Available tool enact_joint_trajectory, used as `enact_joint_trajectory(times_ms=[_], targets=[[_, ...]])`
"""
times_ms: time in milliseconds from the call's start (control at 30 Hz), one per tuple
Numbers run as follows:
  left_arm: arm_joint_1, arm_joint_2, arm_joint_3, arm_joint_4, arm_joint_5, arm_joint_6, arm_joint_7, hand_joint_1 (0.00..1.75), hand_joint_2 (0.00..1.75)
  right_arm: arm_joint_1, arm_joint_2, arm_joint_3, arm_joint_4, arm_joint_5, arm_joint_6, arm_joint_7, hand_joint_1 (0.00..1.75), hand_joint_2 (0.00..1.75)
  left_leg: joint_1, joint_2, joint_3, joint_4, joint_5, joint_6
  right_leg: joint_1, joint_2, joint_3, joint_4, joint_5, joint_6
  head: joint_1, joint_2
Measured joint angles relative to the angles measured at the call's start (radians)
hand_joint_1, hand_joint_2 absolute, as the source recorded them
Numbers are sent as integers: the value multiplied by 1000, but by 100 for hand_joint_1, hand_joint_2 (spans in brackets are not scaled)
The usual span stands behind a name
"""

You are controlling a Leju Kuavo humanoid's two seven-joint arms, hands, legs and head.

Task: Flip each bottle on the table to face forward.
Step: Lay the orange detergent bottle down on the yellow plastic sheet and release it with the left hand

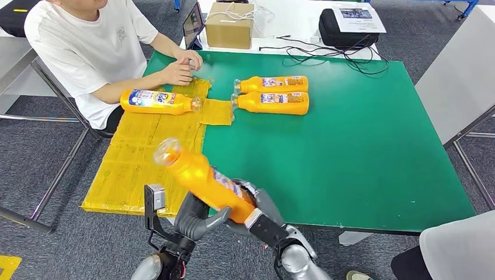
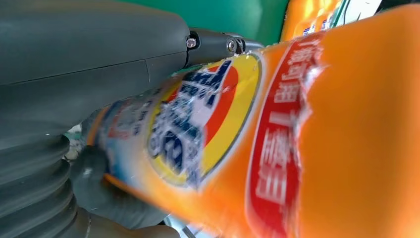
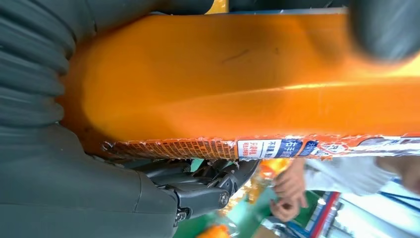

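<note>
Grey carpet floor (image 1: pixel 52 146) all round a green table (image 1: pixel 362 151), with yellow sheeting (image 1: pixel 140 157) taped over its near-left corner. A person in a white T-shirt (image 1: pixel 87 46) sits at the far left. Behind, a white table (image 1: pixel 292 17) carries a cardboard box (image 1: pixel 229 24), a black case (image 1: pixel 344 32) and loose cables (image 1: pixel 327 55).

The green surface (image 1: pixel 362 157) carries a yellow mat (image 1: pixel 146 163) along its left edge, one bottle (image 1: pixel 159 101) on it, and two bottles (image 1: pixel 273 94) side by side near the far edge.

Orange bottle (image 1: pixel 201 179) raised tilted over table's near edge, three orange bottles (image 1: pixel 272 93) lying on their sides beyond
</note>
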Motion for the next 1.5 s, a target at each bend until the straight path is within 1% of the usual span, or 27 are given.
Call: enact_joint_trajectory(times_ms=[267, 300, 400, 433, 533, 700, 767, 833, 867, 900, 1000, 1200, 1400, 1500], targets=[[-25, 3, 0, 5, -42, 47, -32, 1, 175, -16, 6, 67, -17, 0, -20, -6, 175, 175, 0, 0, 0, 0, 0, 0, 0, 0, 0, 0, 0, 0, 0, 0], [-29, 2, 1, 6, -40, 46, -37, 39, 175, -22, 6, 72, -17, -2, -19, -5, 175, 175, 0, 0, 0, 0, 0, 0, 0, 0, 0, 0, 0, 0, 0, 0], [-29, -5, 7, 5, 4, 10, -56, 169, 175, -32, 6, 87, -17, -13, -18, -6, 175, 175, 0, 0, 0, 0, 0, 0, 0, 0, 0, 0, 0, 0, 0, 0], [-26, -7, 8, 1, 23, -8, -63, 175, 175, -34, 6, 91, -17, -18, -17, -9, 175, 175, 0, 0, 0, 0, 0, 0, 0, 0, 0, 0, 0, 0, 0, 0], [-12, -8, 13, -24, 57, -50, -88, 175, 175, -34, 6, 101, -17, -32, -16, -25, 175, 175, 0, 0, 0, 0, 0, 0, 0, 0, 0, 0, 0, 0, 0, 0], [21, -8, 28, -55, 73, -95, -122, 175, 175, -29, 8, 119, -21, -46, -10, -41, 175, 175, 0, 0, -1, 0, 0, 0, 0, 0, -2, 0, 0, 0, 0, 0], [27, -8, 33, -61, 73, -113, -133, 175, 175, -22, 11, 121, -25, -66, -1, -44, 168, 175, 0, 0, -1, 0, 0, 0, 0, 0, -2, 0, 0, 0, 0, 0], [30, -8, 39, -64, 73, -137, -142, 175, 175, -14, 14, 120, -27, -90, 9, -50, 81, 175, 0, 0, -1, 0, 0, 0, 0, 0, -2, 0, 0, 0, 0, 0], [31, -8, 42, -64, 73, -148, -146, 175, 175, -9, 16, 119, -28, -100, 13, -54, 41, 175, 0, 0, -1, 0, 0, 0, 0, 0, -2, 0, 0, 0, 0, 0], [32, -7, 44, -64, 70, -158, -150, 175, 175, -3, 19, 116, -29, -108, 17, -59, 1, 131, 0, 0, -1, 0, 0, 0, 0, 0, -2, 0, 0, 0, 0, 0], [38, -6, 49, -70, 47, -176, -171, 175, 175, 23, 31, 106, -34, -138, 6, -81, 0, 0, 0, 0, -1, 0, 0, 0, 0, 0, -2, 0, 0, 0, 0, 0], [45, -6, 46, -99, 24, -186, -191, 175, 175, 93, 62, 63, -72, -186, -99, -107, 0, 0, 0, 0, -2, 0, 0, 0, 0, 0, -2, 0, -1, 0, 0, 0], [45, -5, 44, -102, -9, -142, -197, 175, 175, 140, 64, 19, -148, -282, -216, -109, 0, 0, 0, 0, -2, 0, 0, 0, 0, 0, -2, 0, -2, 1, 0, 0], [44, -5, 47, -102, -16, -131, -198, 175, 175, 150, 64, 1, -177, -297, -236, -109, 0, 0, 0, 0, -2, 0, 0, 0, 0, 0, -2, 0, -1, 1, 0, 0]])
